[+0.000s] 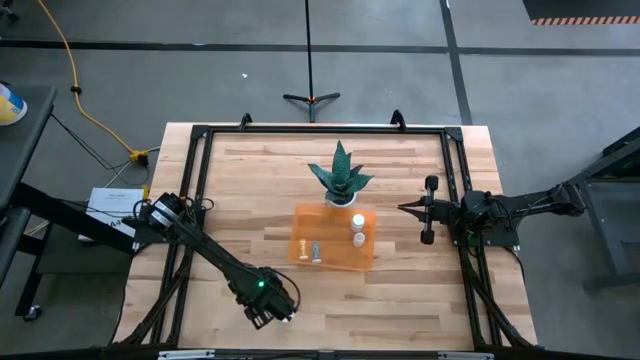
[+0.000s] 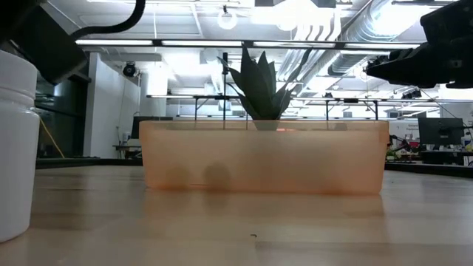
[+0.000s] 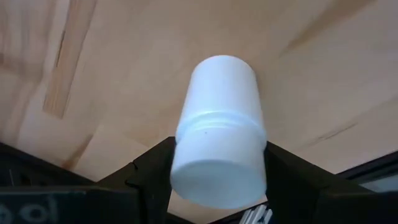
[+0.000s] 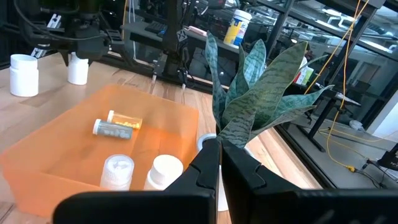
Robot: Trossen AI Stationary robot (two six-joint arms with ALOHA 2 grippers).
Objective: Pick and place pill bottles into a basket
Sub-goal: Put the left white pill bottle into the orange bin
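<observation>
We see the translucent orange rectangular plastic basket (image 1: 335, 250) near the middle of the wooden tabletop (image 1: 400, 290) already holding four pill bottles: two white-capped upright (image 4: 166, 169) and two clear ones lying down (image 4: 115, 128). The left gripper (image 3: 214, 177), near the tabletop's front edge, has its part-open fingers around a small white cylindrical pill bottle (image 3: 217, 155), and another white bottle (image 4: 23, 74) stands close by. We judge the task past halfway; the right gripper (image 4: 221, 155) waits, fingers closed and empty, just beyond the basket's right wall.

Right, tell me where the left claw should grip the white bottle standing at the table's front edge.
Grip the bottle across its round body just below the cap, coming from above. It stands upright on the table with open wood around it, and the left claw already has a finger on each side, so closing there should hold it.
</observation>
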